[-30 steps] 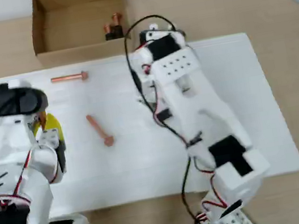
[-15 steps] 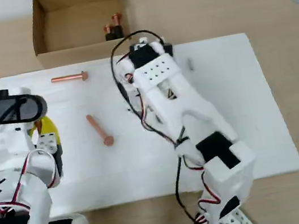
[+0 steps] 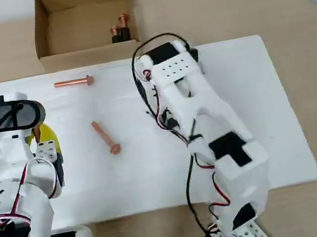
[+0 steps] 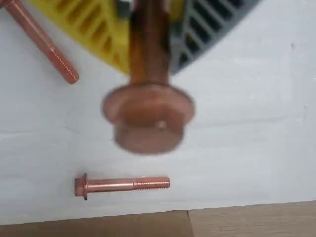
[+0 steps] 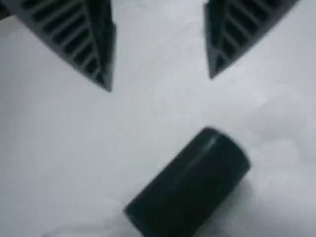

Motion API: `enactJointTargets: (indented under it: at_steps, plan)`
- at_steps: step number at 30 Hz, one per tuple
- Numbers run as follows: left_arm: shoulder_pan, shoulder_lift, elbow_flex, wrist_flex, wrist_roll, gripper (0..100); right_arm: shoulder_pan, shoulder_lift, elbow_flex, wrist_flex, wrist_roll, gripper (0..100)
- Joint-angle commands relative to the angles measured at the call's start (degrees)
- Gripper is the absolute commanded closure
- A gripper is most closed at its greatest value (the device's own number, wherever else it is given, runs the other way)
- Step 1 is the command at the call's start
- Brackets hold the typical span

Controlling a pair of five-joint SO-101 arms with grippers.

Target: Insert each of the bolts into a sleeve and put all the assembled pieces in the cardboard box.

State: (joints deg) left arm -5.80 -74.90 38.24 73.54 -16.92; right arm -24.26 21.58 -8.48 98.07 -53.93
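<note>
My left gripper (image 4: 148,54) is shut on a copper bolt (image 4: 148,116), its head pointing away from the yellow and grey fingers; in the high view this gripper (image 3: 46,143) is at the mat's left edge. Two loose bolts lie on the white mat: one near the box (image 3: 73,82) (image 4: 122,184), one slanted mid-left (image 3: 106,137) (image 4: 42,42). My right gripper (image 5: 158,74) stands open just above the mat, with a black sleeve (image 5: 190,187) lying a little beyond its fingertips. The right arm (image 3: 192,100) covers that spot in the high view.
The cardboard box (image 3: 40,29) stands behind the mat with assembled pieces (image 3: 119,29) in its right corner. The white mat (image 3: 260,107) has free room on its right half. Bare wooden table surrounds it.
The right arm's wrist swung left, then back right, staying low over the mat's upper middle. The left arm shifted slightly, still holding its bolt.
</note>
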Motion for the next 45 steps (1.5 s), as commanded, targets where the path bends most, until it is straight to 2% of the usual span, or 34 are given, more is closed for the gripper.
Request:
enactJointTargets:
  at_steps: [1, 10, 16, 21, 25, 35, 45]
  plan:
    - [-0.88, -0.40, -0.26, -0.62, -0.44, 99, 0.84, 2.15, -0.48, 0.00, -0.70, 84.2]
    - [-0.97, -0.48, -0.26, -0.53, -1.93, 99, 0.75, 4.53, -1.54, 0.44, -0.09, 84.2]
    - [-0.97, -0.48, -0.26, -0.44, -1.93, 99, 0.66, 0.92, -11.65, 4.40, -0.09, 84.2]
    - [-0.62, -0.48, -0.26, -0.44, -1.85, 99, 0.75, -0.31, -13.32, 1.76, -3.08, 84.2]
    - [-0.97, -0.48, -0.26, -0.44, -1.85, 99, 1.01, 2.77, -8.66, -1.93, -6.07, 84.2]
    - [-0.97, -0.48, -0.18, 2.37, -1.93, 99, 9.54, 11.65, -7.52, -2.64, -8.62, 84.2]
    - [-0.97, -0.48, -0.35, 2.29, -1.93, 99, 5.32, 12.88, -7.16, -2.46, -8.44, 84.3]
